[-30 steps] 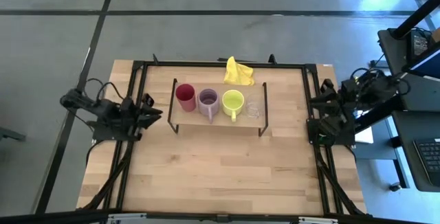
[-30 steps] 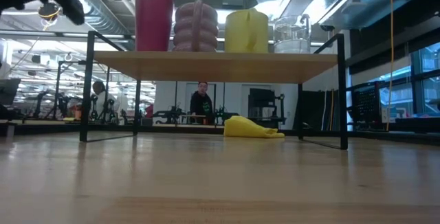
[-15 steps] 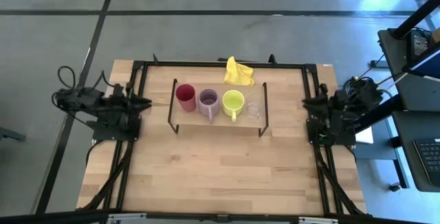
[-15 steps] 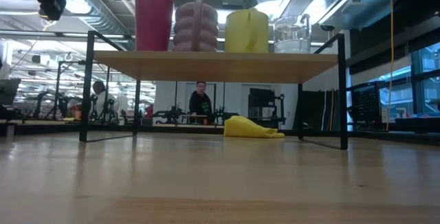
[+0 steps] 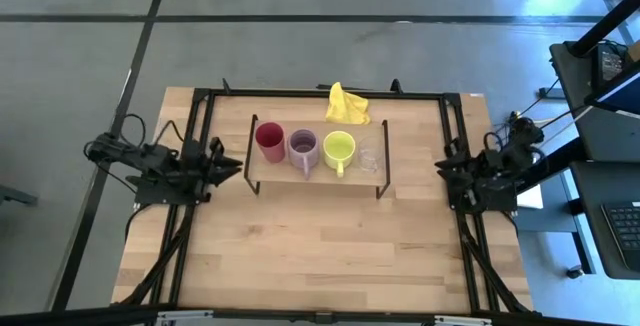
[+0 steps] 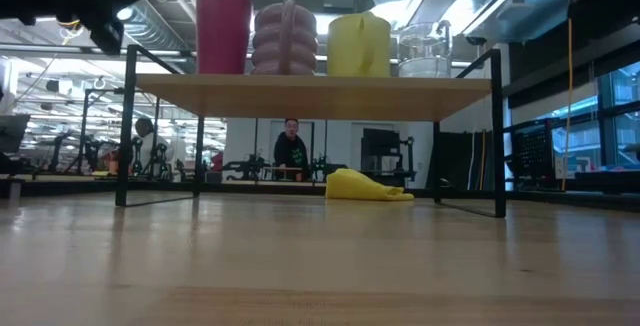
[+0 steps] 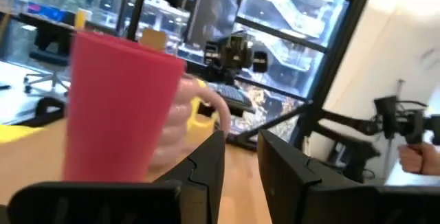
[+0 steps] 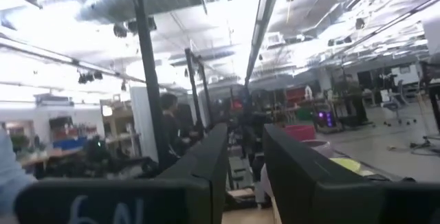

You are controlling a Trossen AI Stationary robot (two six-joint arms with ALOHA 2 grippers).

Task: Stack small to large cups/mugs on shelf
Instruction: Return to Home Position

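Note:
On the shelf (image 5: 315, 178) a red cup (image 5: 268, 140), a lilac mug (image 5: 303, 147), a yellow-green mug (image 5: 338, 149) and a clear glass (image 5: 369, 156) stand upright in a row on their bases. The row also shows in the low view: red cup (image 6: 223, 31), lilac mug (image 6: 285, 38), yellow-green mug (image 6: 358, 44), glass (image 6: 425, 51). My left gripper (image 5: 234, 163) hovers just off the shelf's left end, narrowly open and empty, facing the red cup (image 7: 120, 107). My right gripper (image 5: 445, 167) hovers off the shelf's right end, narrowly open and empty.
A crumpled yellow cloth (image 5: 346, 105) lies on the table behind the shelf. The shelf's thin black end frames (image 6: 128, 126) stand between each gripper and the cups. Bare wooden table (image 5: 320, 246) stretches in front of the shelf. A person (image 6: 292, 151) stands far off in the room.
My left gripper drew back toward the table's left edge, then came forward again toward the shelf's left end. My right gripper has moved toward the shelf's right end and a little toward the near edge. The cups have stayed in place.

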